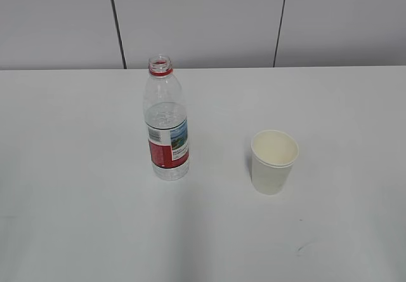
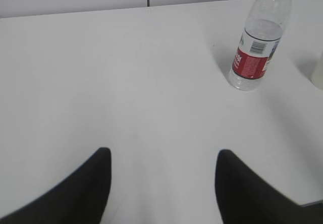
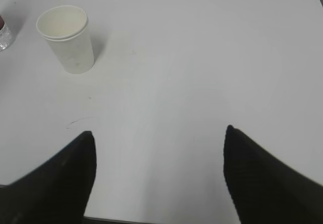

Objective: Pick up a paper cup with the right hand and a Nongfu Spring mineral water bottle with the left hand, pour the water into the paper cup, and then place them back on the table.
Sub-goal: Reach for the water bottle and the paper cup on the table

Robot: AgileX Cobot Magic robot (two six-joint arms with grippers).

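The Nongfu Spring bottle (image 1: 167,120) stands upright and uncapped on the white table (image 1: 76,167), left of centre; it also shows in the left wrist view (image 2: 255,47) at the upper right. The white paper cup (image 1: 273,161) stands upright to the bottle's right; it shows in the right wrist view (image 3: 66,38) at the upper left. My left gripper (image 2: 164,156) is open and empty, well short of the bottle. My right gripper (image 3: 159,135) is open and empty, well short of the cup. Neither arm shows in the exterior view.
A small dark scratch mark (image 1: 303,247) lies on the table in front of the cup, also in the right wrist view (image 3: 75,120). A grey panelled wall (image 1: 203,21) runs behind the table's far edge. The table's near edge (image 3: 151,220) shows under my right gripper.
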